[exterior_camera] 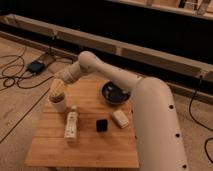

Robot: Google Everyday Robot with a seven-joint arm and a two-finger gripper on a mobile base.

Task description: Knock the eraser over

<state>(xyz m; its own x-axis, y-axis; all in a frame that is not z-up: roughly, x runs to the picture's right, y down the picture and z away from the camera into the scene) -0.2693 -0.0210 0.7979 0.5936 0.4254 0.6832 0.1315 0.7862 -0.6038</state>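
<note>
The eraser is a small black cube standing on the wooden table, right of centre. My gripper hangs at the table's far left, directly over a white cup, well to the left of the eraser and apart from it. The white arm reaches to the gripper from the lower right, passing over the table's back edge.
A white bottle lies on the table between the cup and the eraser. A cream-white rounded block lies just right of the eraser. A dark bowl stands at the back. Cables and a black box lie on the floor to the left.
</note>
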